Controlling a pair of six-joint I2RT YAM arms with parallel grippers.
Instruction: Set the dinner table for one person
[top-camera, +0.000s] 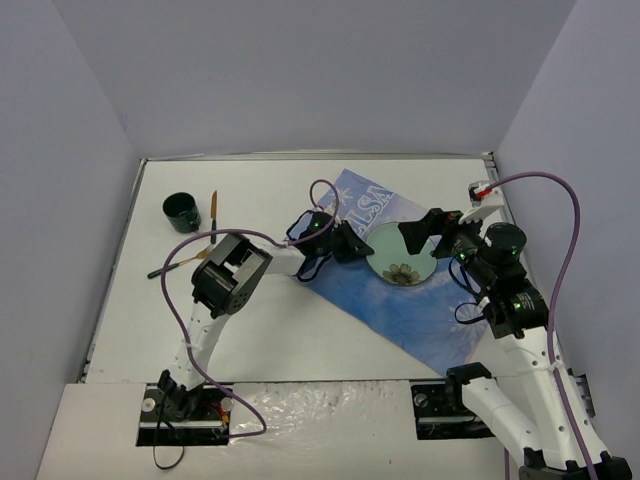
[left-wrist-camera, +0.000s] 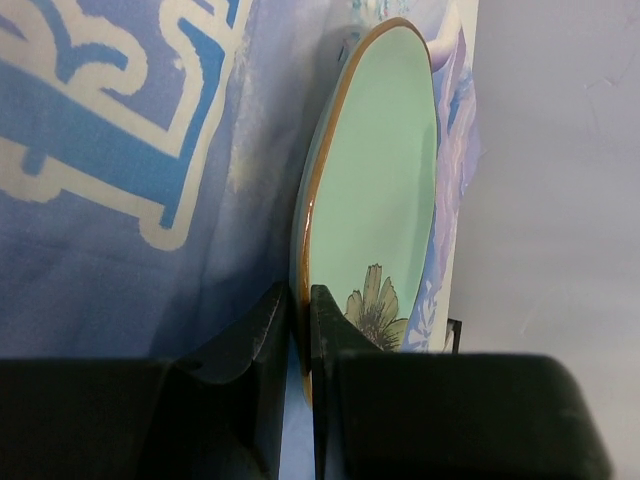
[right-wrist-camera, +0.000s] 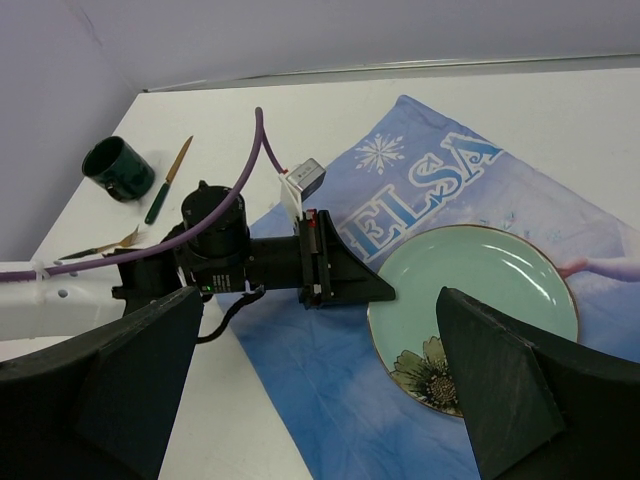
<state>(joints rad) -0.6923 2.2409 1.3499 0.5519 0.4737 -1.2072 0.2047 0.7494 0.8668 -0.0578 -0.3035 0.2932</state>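
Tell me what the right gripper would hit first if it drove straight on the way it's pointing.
Probably the green plate, near the rim where the shut left gripper pinches it. The open right gripper angles down at that spot; depth is unclear, so that gripper could come first.

Top view above and behind, facing the table (top-camera: 300, 345), left wrist close, edge-on to plate (left-wrist-camera: 385, 170), right wrist farther back, all sharing plate and placemat (right-wrist-camera: 330, 400).

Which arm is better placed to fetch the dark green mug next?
Probably left. The dark green mug stands far left on the white tabletop, on that arm's side; the left gripper need only release the pale green plate. The open right gripper hangs over the plate.
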